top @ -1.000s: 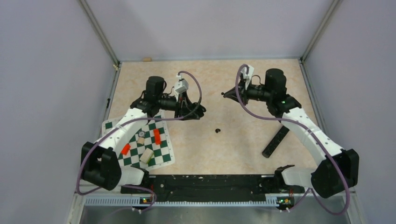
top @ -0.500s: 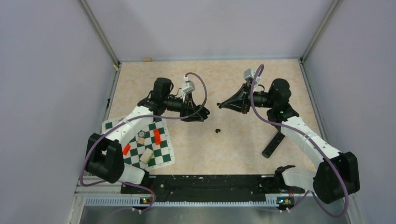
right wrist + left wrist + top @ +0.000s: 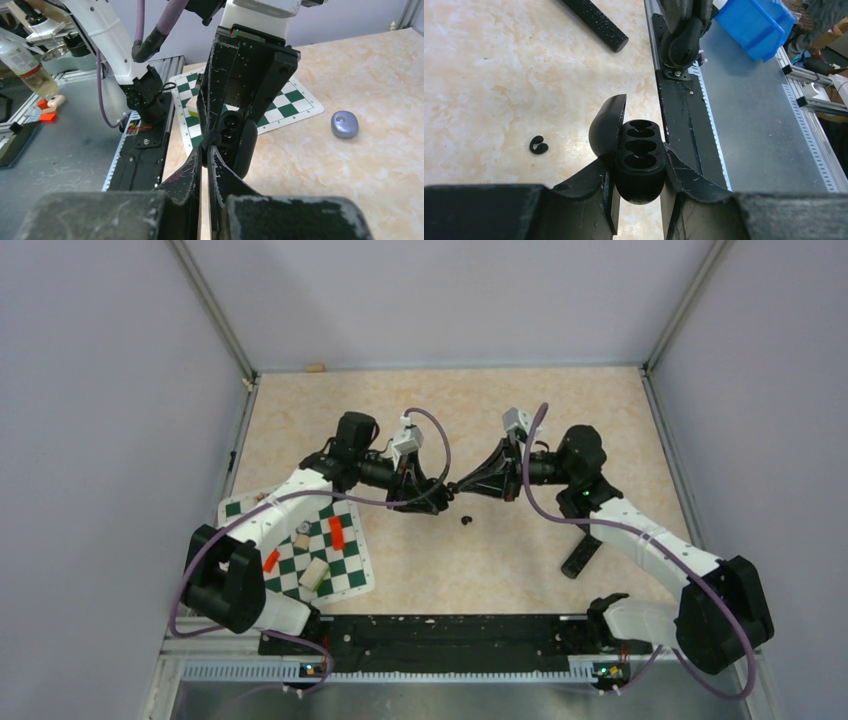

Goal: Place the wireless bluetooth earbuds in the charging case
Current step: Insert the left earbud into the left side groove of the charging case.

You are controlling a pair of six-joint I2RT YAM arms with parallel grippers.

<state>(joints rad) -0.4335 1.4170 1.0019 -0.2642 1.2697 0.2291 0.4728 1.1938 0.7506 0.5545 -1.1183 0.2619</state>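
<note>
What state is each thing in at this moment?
Black oval plastic charging case: lid open, gripped by left tool.
Small black earbud: loose on table, outside case.
Right tool: shut, seemingly pinching a second black earbud at the case.
Lavender-grey oval plastic object: lying on table.

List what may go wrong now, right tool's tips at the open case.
1. The right tool pinches what looks like an earbud by its very tips; it may slip before seating in the case.
2. The left tool grips the case only at its lower sides; a push may tilt it.
</note>
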